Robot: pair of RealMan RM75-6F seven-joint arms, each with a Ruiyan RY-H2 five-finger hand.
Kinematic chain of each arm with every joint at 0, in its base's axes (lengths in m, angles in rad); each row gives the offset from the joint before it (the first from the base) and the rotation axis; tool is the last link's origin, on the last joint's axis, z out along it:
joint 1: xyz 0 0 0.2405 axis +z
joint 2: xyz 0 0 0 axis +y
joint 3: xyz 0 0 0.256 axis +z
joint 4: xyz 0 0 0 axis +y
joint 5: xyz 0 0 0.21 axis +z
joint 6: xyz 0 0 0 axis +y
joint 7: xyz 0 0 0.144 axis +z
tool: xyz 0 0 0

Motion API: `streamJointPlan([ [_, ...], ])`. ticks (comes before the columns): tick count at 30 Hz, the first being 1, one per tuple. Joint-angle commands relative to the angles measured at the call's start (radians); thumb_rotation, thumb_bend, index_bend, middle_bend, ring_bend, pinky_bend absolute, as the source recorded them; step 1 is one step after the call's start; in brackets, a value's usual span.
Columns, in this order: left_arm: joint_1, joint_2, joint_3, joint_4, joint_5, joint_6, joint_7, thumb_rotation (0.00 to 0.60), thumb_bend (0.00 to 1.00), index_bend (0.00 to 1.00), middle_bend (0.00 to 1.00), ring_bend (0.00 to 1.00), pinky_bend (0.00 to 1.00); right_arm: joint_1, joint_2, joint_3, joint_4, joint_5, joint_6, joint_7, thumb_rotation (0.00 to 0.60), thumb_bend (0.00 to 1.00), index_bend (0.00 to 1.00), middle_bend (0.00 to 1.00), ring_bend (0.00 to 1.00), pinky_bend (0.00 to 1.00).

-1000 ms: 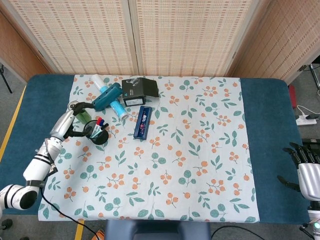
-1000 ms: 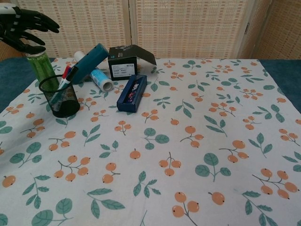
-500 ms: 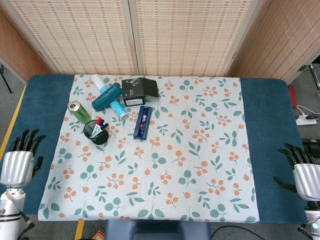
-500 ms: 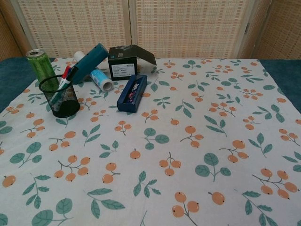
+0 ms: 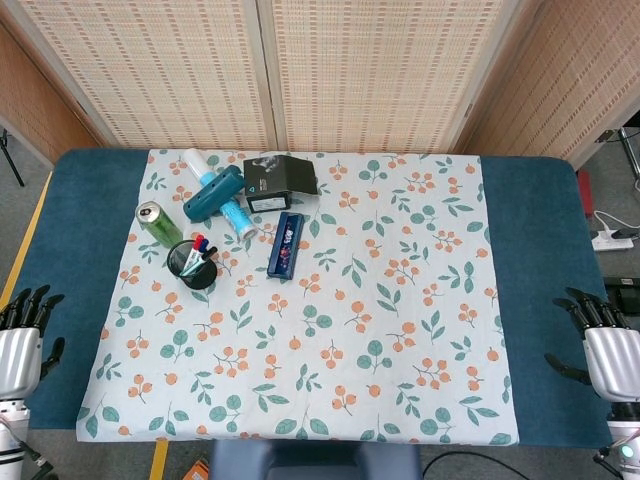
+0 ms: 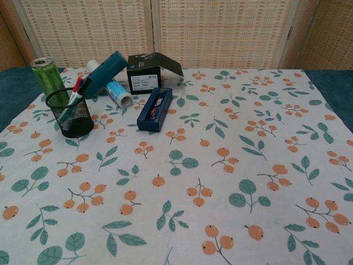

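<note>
The left hand [image 5: 20, 345] hung off the table's [image 5: 85, 215] near-left edge at about eight o'clock, fingers spread apart and holding nothing; the right hand [image 5: 608, 350] sat off the near-right edge at about four o'clock, likewise splayed and empty; only the head view showed either of them.

Well apart from both hands, the things stood clustered at about ten o'clock on the white cloth printed with orange berries and green leaves [image 6: 231, 165]; nearest the left hand was the black wire-mesh pen cup [image 6: 70, 113], upright with red and blue markers [image 6: 73, 93] poking from it; just behind it, further toward the table's left edge, stood the green drink can with a silver top [image 6: 44, 74], upright.

A teal tube-shaped case [image 6: 106, 72] leaned across a white cylinder with blue print [image 6: 113, 88] lying on its side; beside these at twelve o'clock was a black cardboard box with its lid flap raised [image 6: 146, 74]; a dark blue flat pen case [image 6: 155, 109] lay in front of the box.
</note>
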Motion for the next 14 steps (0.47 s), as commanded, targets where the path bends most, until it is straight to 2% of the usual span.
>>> streamJointPlan([
  [1,-0.006,-0.007,-0.009,-0.007,0.003,-0.007,0.004,0.600,0.34,0.21,0.09,0.07,0.17,0.000,0.001,0.000,-0.001,-0.001,0.001,0.000,0.600,0.04,0.24,0.13,0.14,0.20],
  [14,-0.006,-0.011,-0.015,0.002,-0.005,-0.052,0.014,0.600,0.34,0.21,0.09,0.07,0.16,-0.002,0.003,-0.001,-0.004,-0.004,0.006,-0.003,0.600,0.04,0.24,0.13,0.14,0.20],
])
